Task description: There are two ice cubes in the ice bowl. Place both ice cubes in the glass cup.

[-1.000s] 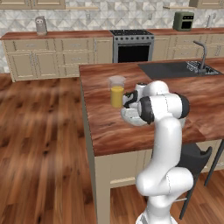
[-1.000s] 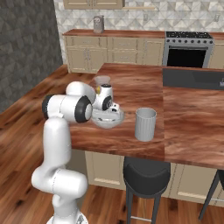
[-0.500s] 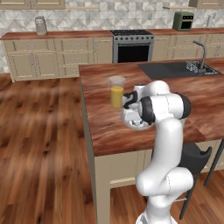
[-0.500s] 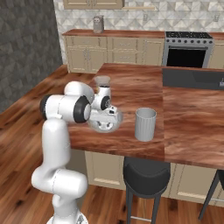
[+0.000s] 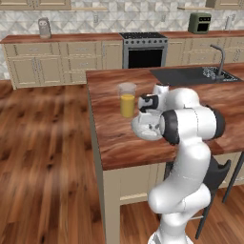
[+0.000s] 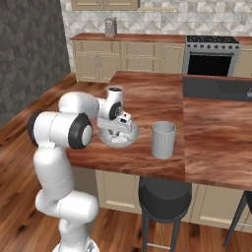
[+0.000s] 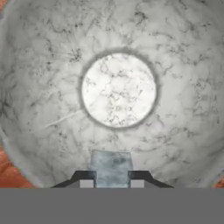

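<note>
On the island counter (image 5: 109,138), seen from the left base, a tall glass of orange juice (image 5: 127,99) is standing just left of the bowl (image 5: 141,129), and the arm is bending down over that bowl, hiding part of it. From the right base, the bowl (image 6: 118,139) is sitting under the hand, and the cup (image 6: 163,140) is standing upright to its right, near but apart from it. The gripper (image 6: 118,133) is reaching down inside the bowl. In the hand view the bowl's (image 7: 52,65) mottled grey wall is curving all around a bright round floor, and the gripper (image 7: 111,180) is clamping one pale cube (image 7: 111,165) between its two dark fingertips (image 7: 85,178), at the lower slope of the bowl. A second cube I cannot make out.
</note>
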Motion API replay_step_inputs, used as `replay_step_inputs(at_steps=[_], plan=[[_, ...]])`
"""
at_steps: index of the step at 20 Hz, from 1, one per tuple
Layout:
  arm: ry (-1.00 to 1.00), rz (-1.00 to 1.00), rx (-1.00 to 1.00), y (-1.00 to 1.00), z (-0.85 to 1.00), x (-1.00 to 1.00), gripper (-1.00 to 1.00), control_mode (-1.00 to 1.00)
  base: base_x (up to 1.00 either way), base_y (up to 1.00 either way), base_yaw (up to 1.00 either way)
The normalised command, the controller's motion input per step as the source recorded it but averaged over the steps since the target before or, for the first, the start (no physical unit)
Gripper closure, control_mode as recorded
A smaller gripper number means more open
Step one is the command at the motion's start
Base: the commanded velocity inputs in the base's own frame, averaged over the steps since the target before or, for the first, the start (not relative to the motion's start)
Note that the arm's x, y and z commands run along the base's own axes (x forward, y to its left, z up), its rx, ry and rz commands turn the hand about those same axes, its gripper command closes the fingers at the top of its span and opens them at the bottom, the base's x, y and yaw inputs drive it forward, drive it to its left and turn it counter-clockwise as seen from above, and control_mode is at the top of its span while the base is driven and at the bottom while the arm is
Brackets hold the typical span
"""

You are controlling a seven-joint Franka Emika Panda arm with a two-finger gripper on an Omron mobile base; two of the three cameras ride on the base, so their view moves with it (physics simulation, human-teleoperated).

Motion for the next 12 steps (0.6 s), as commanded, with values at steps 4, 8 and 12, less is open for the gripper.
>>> replay_step_inputs(at_steps=[4,8,12], plan=[[-0.16,-0.11,0.01,0.0,1.0,-0.32,1.0,-1.0,0.0,0.0,0.0],[-0.13,-0.14,0.0,-0.03,1.0,-0.28,1.0,-1.0,0.0,0.0,0.0],[-0.18,-0.17,-0.01,-0.21,1.0,-0.27,1.0,-1.0,0.0,0.0,0.0]])
